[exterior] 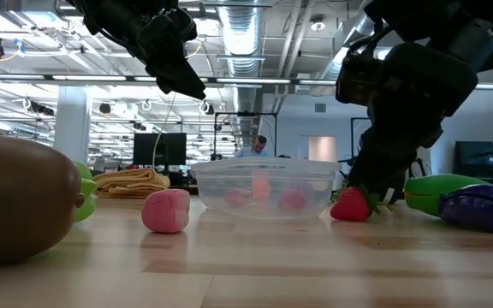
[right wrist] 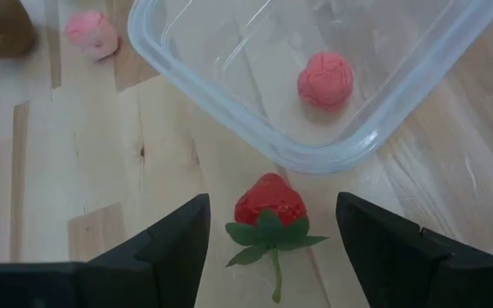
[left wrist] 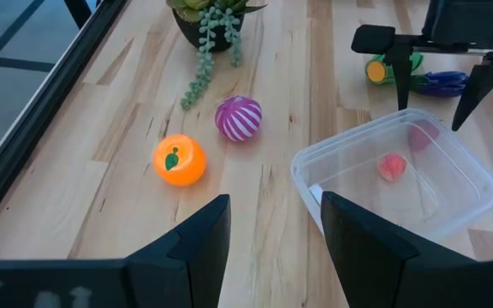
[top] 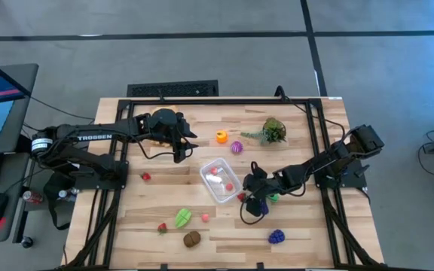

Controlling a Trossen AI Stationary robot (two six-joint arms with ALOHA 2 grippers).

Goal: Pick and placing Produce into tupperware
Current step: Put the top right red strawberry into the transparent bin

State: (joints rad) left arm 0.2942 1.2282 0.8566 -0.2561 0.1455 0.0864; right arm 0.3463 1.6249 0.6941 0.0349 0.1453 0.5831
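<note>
My right gripper hangs with its fingers apart around the red toy strawberry, which lies on the wooden counter just beside the clear plastic tupperware. Closing off-centre could squirt it away, I judge. The left wrist view shows the left gripper fingers apart, empty.

Clear plastic tupperware on a pale wooden surface.
The planks look smooth and matt, with visible grain. The red strawberry looks dimpled, slightly glossy plastic; the end effector fingers are matt black.
</note>
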